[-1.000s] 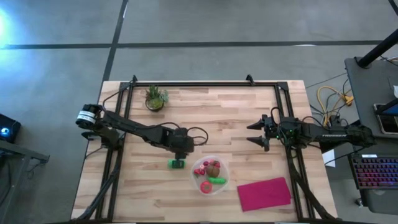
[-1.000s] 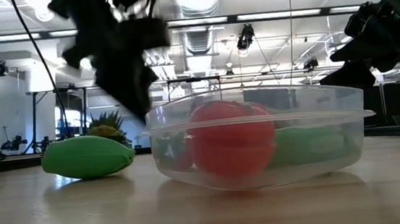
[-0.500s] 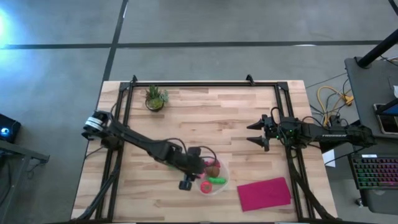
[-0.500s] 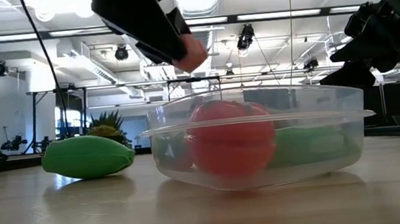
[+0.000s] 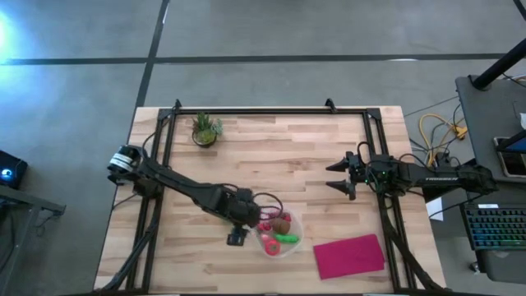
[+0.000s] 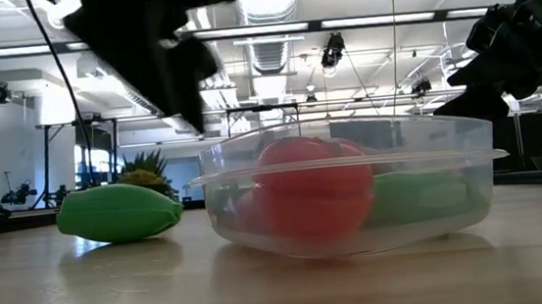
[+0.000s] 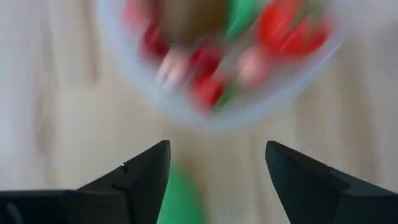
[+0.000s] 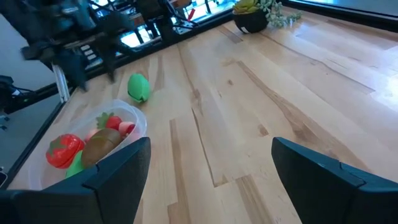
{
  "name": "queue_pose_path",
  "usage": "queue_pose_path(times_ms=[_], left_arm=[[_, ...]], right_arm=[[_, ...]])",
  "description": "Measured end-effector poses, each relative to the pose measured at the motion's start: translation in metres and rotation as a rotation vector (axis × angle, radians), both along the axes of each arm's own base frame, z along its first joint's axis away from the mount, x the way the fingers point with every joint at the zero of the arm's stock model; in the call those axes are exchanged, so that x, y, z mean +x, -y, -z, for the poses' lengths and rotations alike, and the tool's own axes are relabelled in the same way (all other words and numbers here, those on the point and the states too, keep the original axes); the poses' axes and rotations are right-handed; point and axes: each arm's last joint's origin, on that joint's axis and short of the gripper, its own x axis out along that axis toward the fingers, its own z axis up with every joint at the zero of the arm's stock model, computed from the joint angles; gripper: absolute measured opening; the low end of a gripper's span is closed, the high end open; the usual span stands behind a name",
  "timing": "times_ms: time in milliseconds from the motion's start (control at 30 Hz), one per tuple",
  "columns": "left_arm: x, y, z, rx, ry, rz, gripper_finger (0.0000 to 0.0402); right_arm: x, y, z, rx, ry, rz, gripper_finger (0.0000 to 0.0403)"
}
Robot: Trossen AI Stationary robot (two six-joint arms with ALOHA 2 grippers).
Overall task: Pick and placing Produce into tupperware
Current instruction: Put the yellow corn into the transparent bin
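The left gripper [image 5: 239, 233] hangs just beside the round clear plastic tupperware [image 5: 289, 247], on the side facing the left arm's base. In the left wrist view its two dark fingers [image 7: 144, 175] stand apart with nothing between them. A green elongated toy vegetable [image 7: 178, 198] lies on the wooden table [image 5: 312, 156] under the gap, partly cut off by the frame edge; in the high view the gripper hides it. Ahead of the fingers the tupperware is blurred, and only red, pink, brown and green shapes can be made out inside. The right gripper [image 5: 335, 176] waits well apart, its fingers spread and empty.
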Motion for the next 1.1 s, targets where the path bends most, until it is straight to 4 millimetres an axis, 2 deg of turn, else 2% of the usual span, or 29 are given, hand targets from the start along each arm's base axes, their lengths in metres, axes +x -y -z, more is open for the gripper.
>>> queue_pose_path(times_ms=[167, 333, 767, 1100], left_arm=[[-0.024, -0.012, 0.007, 0.116, -0.195, -0.105, 0.025], [-0.032, -0.009, 0.019, 0.117, -0.233, -0.136, 0.025], [-0.035, -0.008, 0.038, 0.143, -0.207, -0.147, 0.025], [-0.032, -0.009, 0.037, 0.19, -0.155, -0.166, 0.025]], right_arm=[[0.0, 0.0, 0.0, 0.0, -0.001, 0.0, 0.0327], [0.0, 0.0, 0.0, 0.0, -0.001, 0.0, 0.0327], [0.0, 0.0, 0.0, 0.0, -0.001, 0.0, 0.0327], [0.0, 0.0, 0.0, 0.0, -0.001, 0.0, 0.0327]])
